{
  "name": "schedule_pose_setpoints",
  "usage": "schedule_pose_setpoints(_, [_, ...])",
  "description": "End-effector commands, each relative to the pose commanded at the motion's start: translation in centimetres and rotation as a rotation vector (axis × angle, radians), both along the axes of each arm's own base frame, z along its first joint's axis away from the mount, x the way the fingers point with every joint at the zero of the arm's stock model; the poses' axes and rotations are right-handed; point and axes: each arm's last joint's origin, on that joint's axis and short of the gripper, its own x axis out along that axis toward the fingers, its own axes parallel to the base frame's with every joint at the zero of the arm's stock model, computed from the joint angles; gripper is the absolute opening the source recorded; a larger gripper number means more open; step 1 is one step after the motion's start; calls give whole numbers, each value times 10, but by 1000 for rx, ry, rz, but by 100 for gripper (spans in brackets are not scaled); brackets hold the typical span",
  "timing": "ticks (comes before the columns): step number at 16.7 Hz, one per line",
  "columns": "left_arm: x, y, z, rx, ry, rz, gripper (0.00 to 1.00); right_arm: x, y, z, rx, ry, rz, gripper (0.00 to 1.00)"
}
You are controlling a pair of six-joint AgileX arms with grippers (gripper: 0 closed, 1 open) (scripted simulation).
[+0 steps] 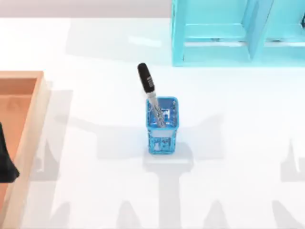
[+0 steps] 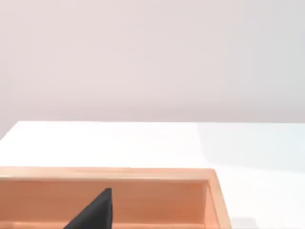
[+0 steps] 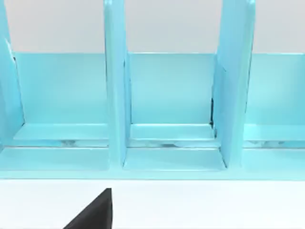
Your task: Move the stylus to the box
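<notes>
The stylus stands tilted in a small blue mesh cup at the middle of the table, its thick black upper part leaning up and to the left and its silver shaft inside the cup. The box, with light wooden walls and an orange-brown floor, lies at the table's left edge; its far wall fills the low part of the left wrist view. My left gripper hangs over the box, far from the stylus, and a black part of it shows against the box floor. My right gripper faces the cyan shelf.
A cyan shelf unit stands at the back right, and its open compartments face the right wrist camera. White tabletop surrounds the cup on all sides.
</notes>
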Motion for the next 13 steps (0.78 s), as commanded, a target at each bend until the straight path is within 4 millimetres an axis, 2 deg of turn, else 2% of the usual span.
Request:
schedule_pose_setpoints(7, [9, -6, 8, -48, 10, -70, 100, 0, 0, 0, 0, 0, 0, 100])
schedule_pose_setpoints(13, [42, -27, 16, -171, 84, -243, 100, 0, 0, 0, 0, 0, 0, 100])
